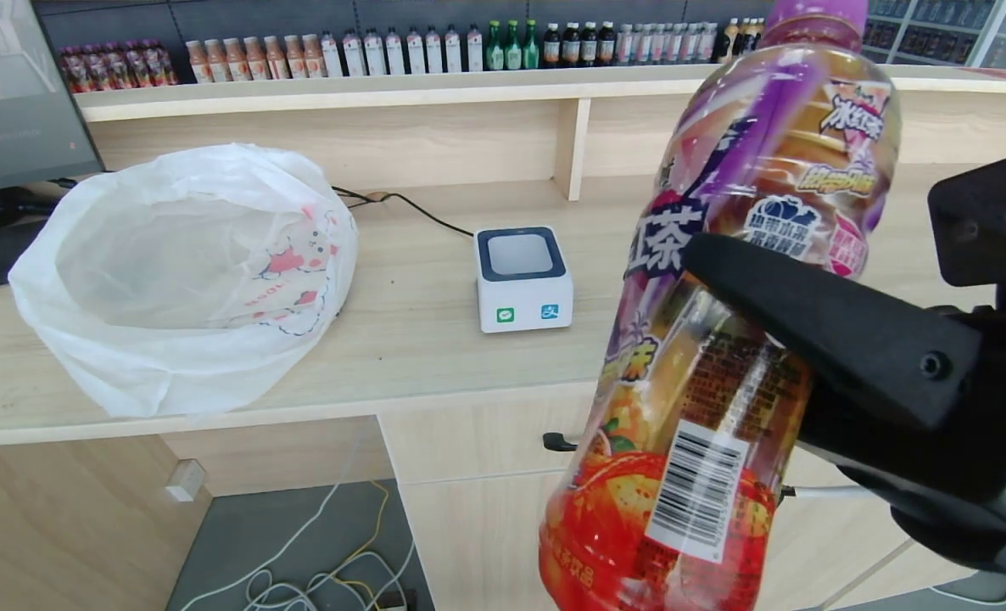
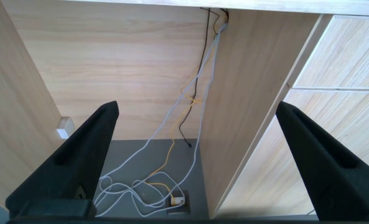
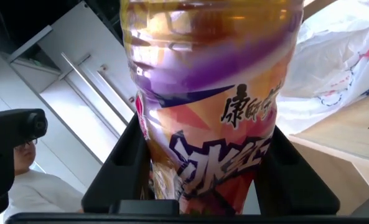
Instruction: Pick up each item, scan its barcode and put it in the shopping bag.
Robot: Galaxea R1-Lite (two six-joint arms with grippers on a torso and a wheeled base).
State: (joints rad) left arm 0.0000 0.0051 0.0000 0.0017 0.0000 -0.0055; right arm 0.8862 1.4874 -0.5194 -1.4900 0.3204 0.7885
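Right gripper [image 3: 212, 168] clamps the drink bottle [image 1: 774, 153], held in the air right of the scanner [image 1: 522, 276] — scanning step in hand. Next its barcode [image 1: 696, 492] needs turning toward the scanner window, before the bag [image 1: 185, 280]; left gripper [image 2: 196, 107] hangs open

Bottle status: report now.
Right jaws shut on purple-and-orange plastic drink bottle, barcode toward head camera. Left jaws open, empty. White square scanner, white plastic bag unobstructed.

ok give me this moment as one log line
right gripper: jaws shut on bottle, barcode showing | left gripper: jaws open, empty | scanner: on counter | shopping bag: open, left of scanner
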